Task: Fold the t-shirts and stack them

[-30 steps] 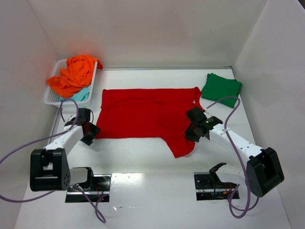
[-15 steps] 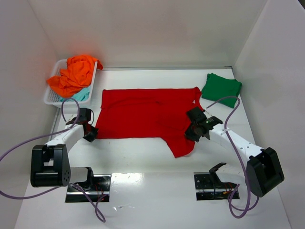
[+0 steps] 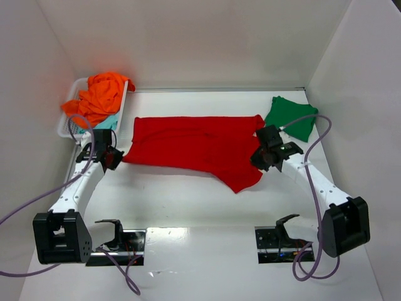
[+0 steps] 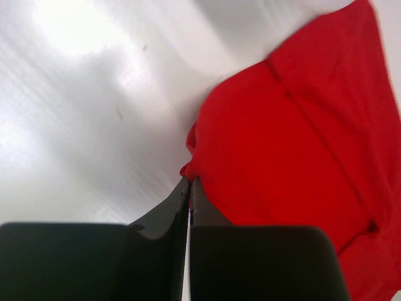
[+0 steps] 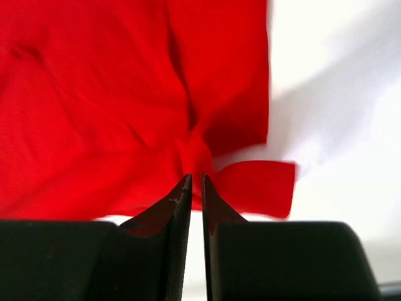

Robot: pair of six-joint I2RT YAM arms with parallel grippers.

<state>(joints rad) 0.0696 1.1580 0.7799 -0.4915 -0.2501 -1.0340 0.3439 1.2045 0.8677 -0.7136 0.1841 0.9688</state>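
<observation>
Top external view gives us both arms reaching away from their bases at the bottom of the frame. Our left arm (image 3: 78,188) climbs from the lower left along the left side, almost straight. The left gripper (image 3: 114,157) ends at the left tip of the red shirt (image 3: 188,147), just below the basket (image 3: 64,130). Our right arm (image 3: 313,182) leans up and left from the lower right. Its wrist is turned down, so the right gripper (image 3: 260,160) sits on the shirt's right end, near the green shirt (image 3: 291,116).

The red shirt lies as a long band across the middle of the table (image 3: 188,213), with a flap pointing toward the lower right.

Left wrist view: our fingers (image 4: 166,216) are pressed together, clenched on a red corner at their tips. Right wrist view: our fingers (image 5: 169,210) stand nearly closed, with a bunched knot of red cloth pinched between them.

The green shirt lies folded at upper right. The orange shirt (image 3: 100,97) is heaped in the basket at upper left, over the teal shirt (image 3: 111,121).
</observation>
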